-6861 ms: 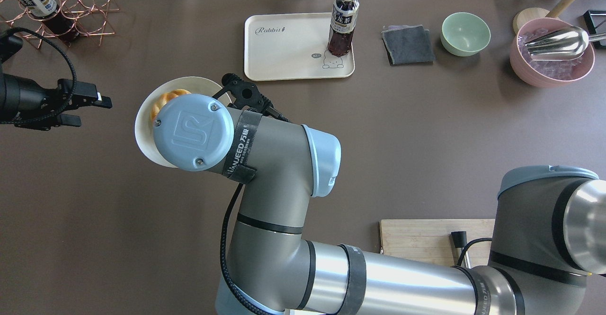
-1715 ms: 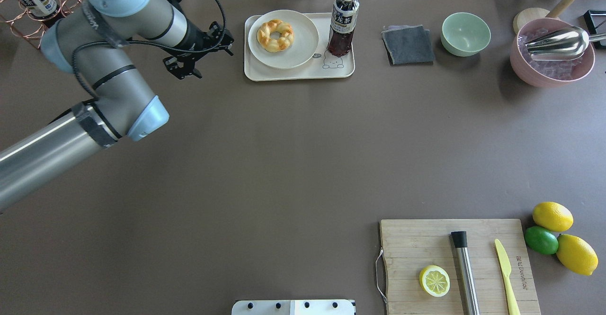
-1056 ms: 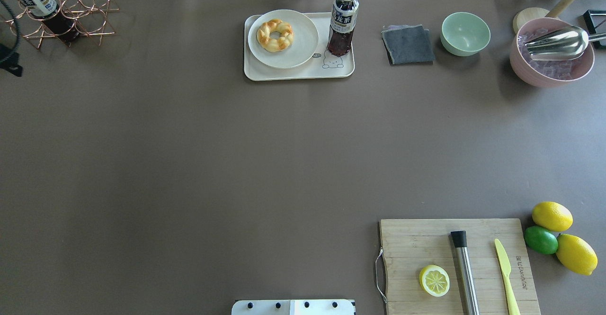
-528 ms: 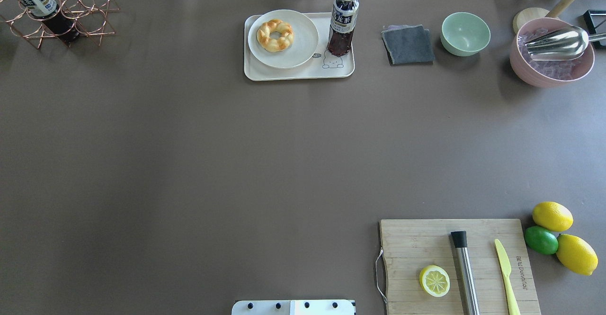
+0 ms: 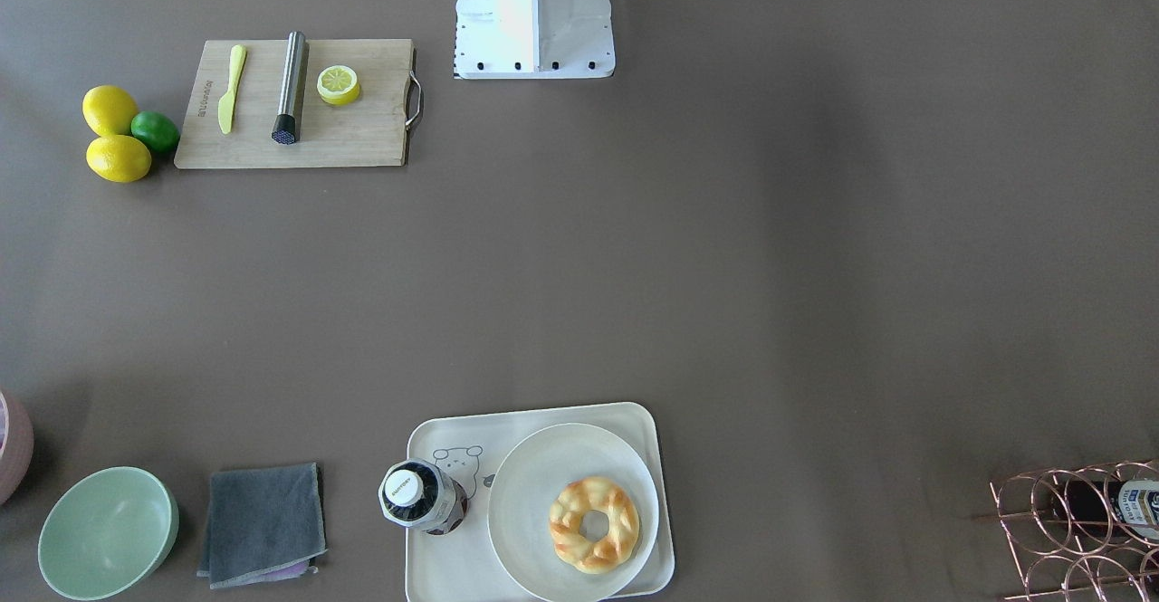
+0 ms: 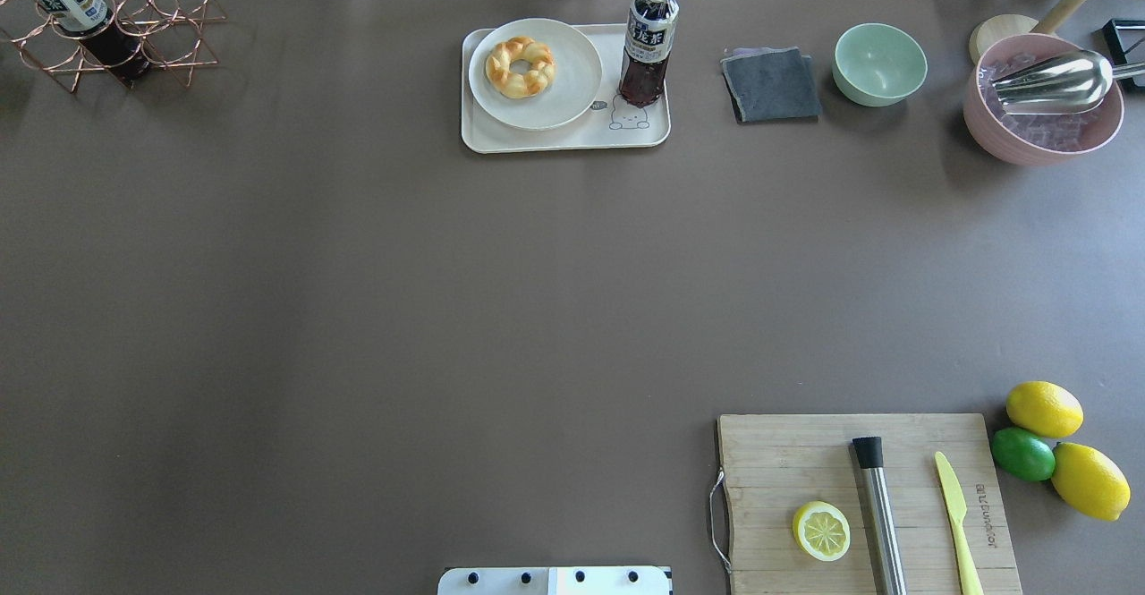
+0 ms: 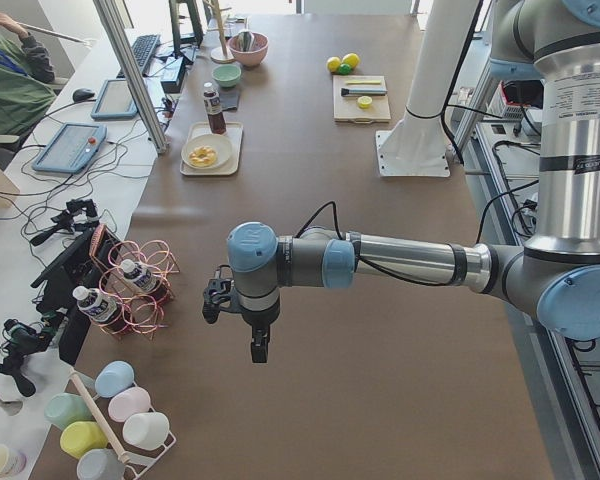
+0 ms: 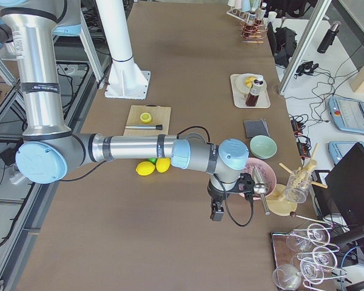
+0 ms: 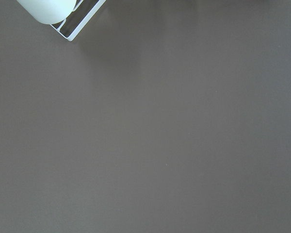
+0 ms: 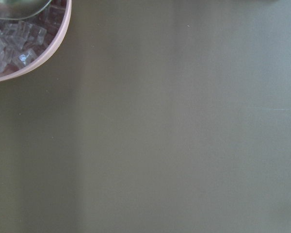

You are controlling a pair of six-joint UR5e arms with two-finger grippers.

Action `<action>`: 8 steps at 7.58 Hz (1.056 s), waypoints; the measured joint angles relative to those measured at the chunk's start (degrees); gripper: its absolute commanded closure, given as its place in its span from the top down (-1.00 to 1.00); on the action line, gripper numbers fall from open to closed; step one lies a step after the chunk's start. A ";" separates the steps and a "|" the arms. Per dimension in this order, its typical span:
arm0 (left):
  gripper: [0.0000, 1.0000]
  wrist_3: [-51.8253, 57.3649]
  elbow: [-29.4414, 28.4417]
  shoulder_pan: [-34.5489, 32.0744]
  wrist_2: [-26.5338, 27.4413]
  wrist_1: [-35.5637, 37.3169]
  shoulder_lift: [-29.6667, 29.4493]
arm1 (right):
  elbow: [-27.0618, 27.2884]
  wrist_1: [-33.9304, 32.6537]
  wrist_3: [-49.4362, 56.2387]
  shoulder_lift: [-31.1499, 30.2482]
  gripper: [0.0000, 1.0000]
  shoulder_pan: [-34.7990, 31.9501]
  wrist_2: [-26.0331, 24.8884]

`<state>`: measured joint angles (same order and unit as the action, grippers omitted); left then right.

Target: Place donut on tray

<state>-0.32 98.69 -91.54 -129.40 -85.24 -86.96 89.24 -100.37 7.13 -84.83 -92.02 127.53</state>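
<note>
The braided golden donut lies on a round white plate. The plate sits on the left part of the cream tray at the table's far edge. All three also show in the front-facing view: donut, plate, tray. My left gripper hangs over bare table at the left end, far from the tray. My right gripper hangs over the right end near the pink bowl. I cannot tell if either is open or shut.
A dark tea bottle stands on the tray's right part. Beside the tray are a grey cloth, green bowl and pink ice bowl. A cutting board with a lemon half sits near right. A copper rack is far left.
The plate with the donut went from my gripper onto the tray. Both arms then left the overhead view. Nothing has moved in the last half second.
</note>
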 measured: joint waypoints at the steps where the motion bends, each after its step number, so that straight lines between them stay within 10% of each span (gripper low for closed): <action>1: 0.99 -0.05 -0.31 0.02 0.01 -0.01 0.06 | 0.04 0.00 -0.05 0.00 1.00 0.00 0.00; 8: 0.99 -0.31 -4.60 0.35 -0.12 -2.65 -0.19 | 0.21 0.00 -0.07 0.18 1.00 0.00 0.09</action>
<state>-0.63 94.09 -91.20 -129.52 -87.89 -87.16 89.45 -100.37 7.07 -84.64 -92.02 127.62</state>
